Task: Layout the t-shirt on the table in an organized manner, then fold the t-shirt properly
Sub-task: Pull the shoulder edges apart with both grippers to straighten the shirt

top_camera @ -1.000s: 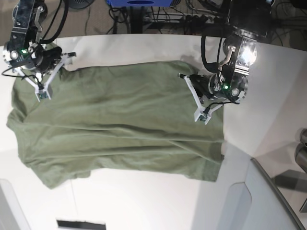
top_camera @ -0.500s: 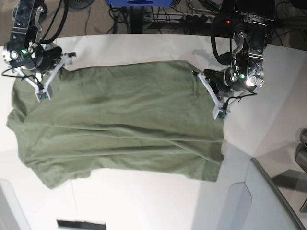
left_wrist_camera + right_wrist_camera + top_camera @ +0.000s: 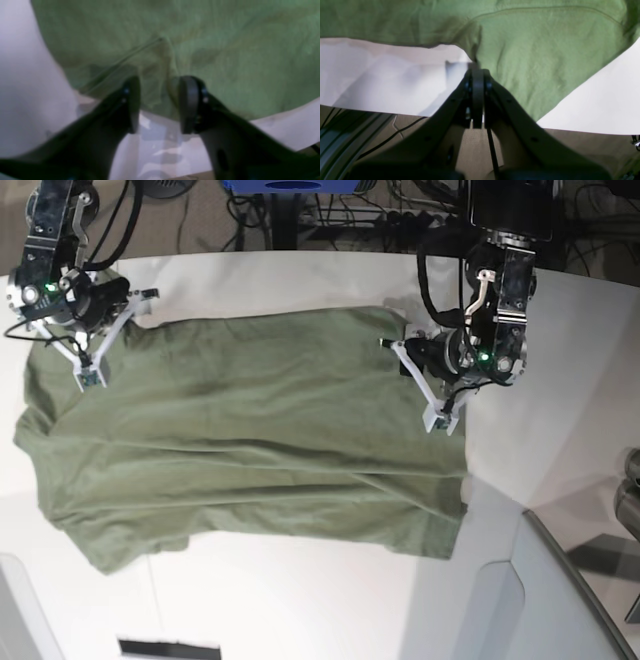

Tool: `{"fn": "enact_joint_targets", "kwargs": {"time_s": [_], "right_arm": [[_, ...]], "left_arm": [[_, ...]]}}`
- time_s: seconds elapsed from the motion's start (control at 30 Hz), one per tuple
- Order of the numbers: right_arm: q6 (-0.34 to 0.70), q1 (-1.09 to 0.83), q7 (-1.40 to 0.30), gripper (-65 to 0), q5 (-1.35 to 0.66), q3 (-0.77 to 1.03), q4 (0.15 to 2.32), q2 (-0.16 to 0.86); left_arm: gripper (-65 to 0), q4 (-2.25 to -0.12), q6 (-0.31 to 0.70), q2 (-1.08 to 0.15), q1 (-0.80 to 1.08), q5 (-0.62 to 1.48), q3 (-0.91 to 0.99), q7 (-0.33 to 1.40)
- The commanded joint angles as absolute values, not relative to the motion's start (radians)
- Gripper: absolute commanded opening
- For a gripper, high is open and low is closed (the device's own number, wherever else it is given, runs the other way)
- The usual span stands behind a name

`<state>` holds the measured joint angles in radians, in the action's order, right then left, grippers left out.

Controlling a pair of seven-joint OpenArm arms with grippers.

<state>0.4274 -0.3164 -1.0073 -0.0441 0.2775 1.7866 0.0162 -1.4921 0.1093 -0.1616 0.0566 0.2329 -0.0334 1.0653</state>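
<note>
The olive-green t-shirt (image 3: 250, 440) lies spread with some wrinkles on the white table (image 3: 300, 600). My left gripper (image 3: 440, 420) is at the shirt's right edge. In the left wrist view it (image 3: 160, 85) is open, its fingers (image 3: 187, 100) on either side of a raised fold of the t-shirt (image 3: 200, 37). My right gripper (image 3: 90, 377) is at the shirt's far left corner. In the right wrist view it (image 3: 477, 72) is shut and empty, above the edge of the t-shirt (image 3: 532, 50).
A grey angled panel (image 3: 540, 600) stands at the front right. Cables (image 3: 350, 220) lie on the floor beyond the table's far edge. A dark object (image 3: 630, 480) sits at the right edge, and a black strip (image 3: 170, 648) at the front.
My left gripper swung right off the shirt's edge, then came back left over it. The right arm and the shirt have not moved.
</note>
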Motion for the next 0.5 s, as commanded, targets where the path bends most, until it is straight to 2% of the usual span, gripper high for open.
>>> {"fn": "enact_joint_targets", "kwargs": {"time_s": [0.0,0.1,0.47], "right_arm": [[0.426,-0.312,-0.997,-65.0,-0.045,0.280,1.801,0.022],[0.426,-0.312,-0.997,-65.0,-0.045,0.280,1.801,0.022],[0.426,-0.312,-0.997,-65.0,-0.045,0.280,1.801,0.022]], "left_arm": [[-44.8,-1.503,0.113,-0.166,0.042,0.232,-0.031,1.056],[-46.6,-1.503,0.113,-0.166,0.039,0.229,-0.031,1.056],[-45.7,-1.443,0.116,-0.163,0.027,0.236,-0.031,1.030]]}}
